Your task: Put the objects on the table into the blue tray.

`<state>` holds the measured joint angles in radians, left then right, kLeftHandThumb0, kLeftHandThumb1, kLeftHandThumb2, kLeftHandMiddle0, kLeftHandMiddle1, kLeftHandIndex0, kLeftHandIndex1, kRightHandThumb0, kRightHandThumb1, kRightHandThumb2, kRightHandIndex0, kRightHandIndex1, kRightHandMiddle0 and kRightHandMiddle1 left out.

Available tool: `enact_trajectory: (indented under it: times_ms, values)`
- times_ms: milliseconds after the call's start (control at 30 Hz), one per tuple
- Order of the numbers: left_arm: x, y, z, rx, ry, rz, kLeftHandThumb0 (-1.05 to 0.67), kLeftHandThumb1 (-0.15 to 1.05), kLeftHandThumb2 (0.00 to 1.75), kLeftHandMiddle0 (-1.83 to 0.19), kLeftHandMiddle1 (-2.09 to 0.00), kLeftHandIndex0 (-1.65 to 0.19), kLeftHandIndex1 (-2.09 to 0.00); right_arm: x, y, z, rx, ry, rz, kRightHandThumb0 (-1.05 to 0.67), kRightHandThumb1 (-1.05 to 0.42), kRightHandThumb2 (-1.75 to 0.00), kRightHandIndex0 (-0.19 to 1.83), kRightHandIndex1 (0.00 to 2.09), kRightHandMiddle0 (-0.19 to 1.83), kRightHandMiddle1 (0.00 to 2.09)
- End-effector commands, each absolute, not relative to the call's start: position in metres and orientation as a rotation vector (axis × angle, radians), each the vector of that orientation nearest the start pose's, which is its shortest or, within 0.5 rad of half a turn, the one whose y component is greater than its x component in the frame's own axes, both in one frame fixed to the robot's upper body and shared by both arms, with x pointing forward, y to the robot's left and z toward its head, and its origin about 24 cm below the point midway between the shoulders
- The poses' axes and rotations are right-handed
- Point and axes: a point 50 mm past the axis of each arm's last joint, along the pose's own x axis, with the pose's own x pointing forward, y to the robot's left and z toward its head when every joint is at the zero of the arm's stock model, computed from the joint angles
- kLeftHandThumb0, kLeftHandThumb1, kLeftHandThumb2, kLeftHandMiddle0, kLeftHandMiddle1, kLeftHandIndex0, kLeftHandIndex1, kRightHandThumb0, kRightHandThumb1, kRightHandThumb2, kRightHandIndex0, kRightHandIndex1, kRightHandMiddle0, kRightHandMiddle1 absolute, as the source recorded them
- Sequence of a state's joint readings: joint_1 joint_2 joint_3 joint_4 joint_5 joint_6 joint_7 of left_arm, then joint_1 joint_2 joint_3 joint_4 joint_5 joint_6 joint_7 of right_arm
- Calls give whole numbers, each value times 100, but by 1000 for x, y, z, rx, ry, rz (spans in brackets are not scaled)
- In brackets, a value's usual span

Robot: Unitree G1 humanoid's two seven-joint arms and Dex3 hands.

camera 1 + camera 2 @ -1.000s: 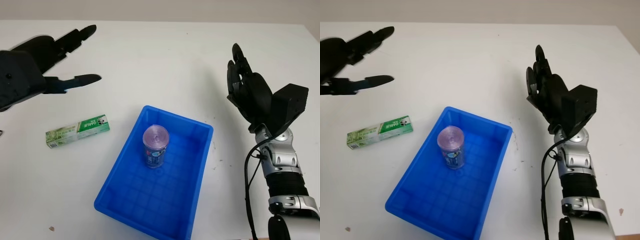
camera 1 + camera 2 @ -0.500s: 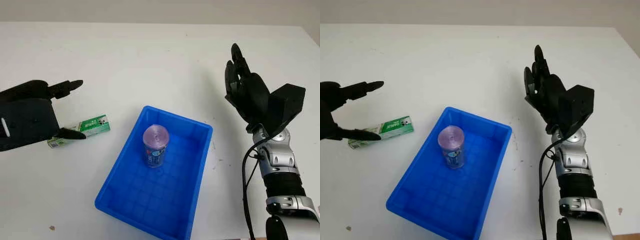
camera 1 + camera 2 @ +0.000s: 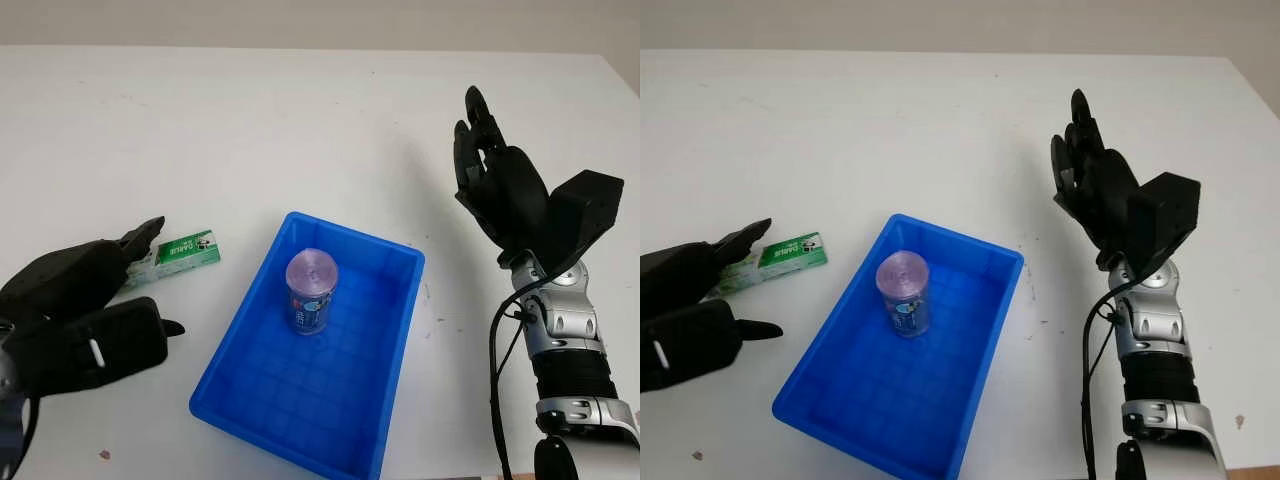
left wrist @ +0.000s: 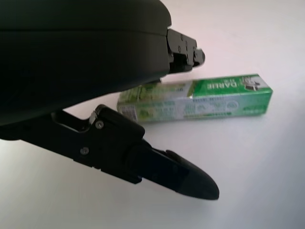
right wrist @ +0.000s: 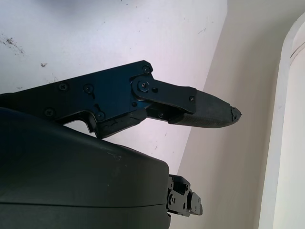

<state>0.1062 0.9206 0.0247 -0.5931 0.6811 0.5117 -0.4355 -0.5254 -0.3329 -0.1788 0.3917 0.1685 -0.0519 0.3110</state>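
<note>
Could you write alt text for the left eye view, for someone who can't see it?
The robot's black left hand, open, reaches over one end of a green toothpaste box lying on a white table. Beside it, a blue tray holds an upright can; the right hand, open, is raised at right.

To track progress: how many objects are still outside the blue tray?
1: the green box lies on the table left of the blue tray, under the left hand.
</note>
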Motion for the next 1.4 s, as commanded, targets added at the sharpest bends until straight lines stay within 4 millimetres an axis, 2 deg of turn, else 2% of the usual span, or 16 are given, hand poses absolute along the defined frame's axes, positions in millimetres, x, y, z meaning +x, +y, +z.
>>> enact_trajectory:
  times_ms: [0,33,67,167,400,600,667,700,767,833,867,933,1067,1133,1233,1367]
  values:
    - [222,248,160,1541,167,-79,-47,102,6,-26,-204,-21,-107,344,-226,139,-138,-228,153,-68,-105,-62,-19,0,-19,0]
    - [223,247,160,1565,158,-80,-43,104,12,-40,-207,-14,-150,345,-225,139,-137,-226,155,-67,-105,-62,-19,0,-19,0]
    - [224,247,160,1603,152,-81,-41,104,15,-44,-208,-8,-171,345,-225,140,-135,-225,156,-67,-105,-62,-19,0,-19,0]
    - [228,245,160,1710,159,-72,-42,105,31,-37,-209,15,-205,346,-224,139,-121,-220,153,-68,-105,-61,-19,0,-19,0]
    - [237,239,160,1750,134,-65,-44,105,53,-29,-209,19,-209,348,-225,138,-138,-216,155,-67,-105,-61,-19,0,-19,1]
    - [244,236,169,1721,46,-38,-45,105,51,-51,-209,16,-208,349,-226,138,-126,-218,162,-67,-105,-59,-19,0,-19,1]
    - [247,236,174,1708,32,-32,-44,105,51,-58,-209,5,-171,349,-226,138,-127,-217,164,-67,-105,-59,-19,0,-19,1]
    - [249,236,178,1705,31,-28,-44,105,52,-59,-209,3,-165,349,-226,138,-127,-216,164,-67,-105,-59,-19,0,-19,1]
    - [253,237,189,1690,18,8,-42,105,55,-55,-209,6,-167,349,-226,138,-123,-214,165,-67,-105,-59,-19,0,-19,1]
    - [257,239,204,1673,-33,57,-40,105,51,-31,-209,12,-184,349,-226,138,-120,-217,167,-67,-105,-58,-19,0,-19,1]
    - [259,241,213,1655,-68,89,-38,105,48,-25,-209,13,-199,350,-226,138,-121,-217,167,-67,-105,-59,-19,0,-19,2]
    - [261,243,233,1618,-135,161,-39,105,45,-21,-209,15,-207,349,-226,138,-125,-215,166,-67,-105,-59,-19,0,-19,2]
    - [260,245,276,1469,-275,241,-38,105,38,-24,-209,-3,-209,349,-227,138,-128,-212,162,-66,-105,-59,-19,0,-19,2]
    - [256,242,293,1379,-350,235,-37,105,33,-47,-209,-23,-209,348,-227,138,-127,-212,162,-66,-105,-59,-19,0,-19,2]
    - [245,234,311,1219,-397,139,-36,105,32,-60,-209,-30,-209,348,-225,137,-127,-208,161,-66,-105,-59,-19,1,-19,2]
    - [231,218,325,1075,-438,-27,-33,105,28,-46,-209,-31,-209,348,-225,137,-129,-206,168,-66,-105,-59,-19,0,-19,1]
